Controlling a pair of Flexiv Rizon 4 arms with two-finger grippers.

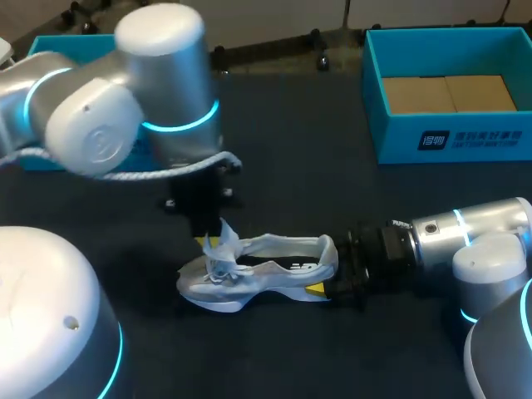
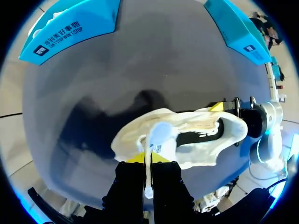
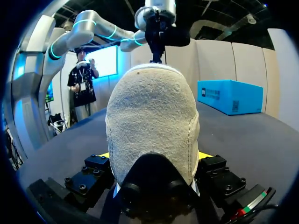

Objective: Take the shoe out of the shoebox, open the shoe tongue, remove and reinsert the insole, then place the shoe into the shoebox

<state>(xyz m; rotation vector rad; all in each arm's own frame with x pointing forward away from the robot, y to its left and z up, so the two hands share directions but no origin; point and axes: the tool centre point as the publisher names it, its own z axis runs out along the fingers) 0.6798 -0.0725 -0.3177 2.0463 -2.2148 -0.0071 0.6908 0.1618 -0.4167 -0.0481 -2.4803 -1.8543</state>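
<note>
Shoe (image 1: 266, 270) sits out of the shoebox (image 1: 449, 141), right pincer (image 1: 328, 281) clamping its heel (image 3: 149, 121), left pincer (image 1: 209, 241) pinching the tongue (image 1: 226, 235) open; insole steps remain

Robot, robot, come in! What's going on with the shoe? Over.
Left gripper shut on tongue. Right gripper shut on shoe at the heel. Shoe on table, outside shoebox. Nothing seen in the way.

Not much besides the counter (image 1: 316, 125) here: a dark, matte top, pretty much charcoal with a slight sheen. Over at its far left corner sits a bright blue box (image 2: 70, 23) with dark print on its side, only partly in view, so can't tell what's in it.
</note>
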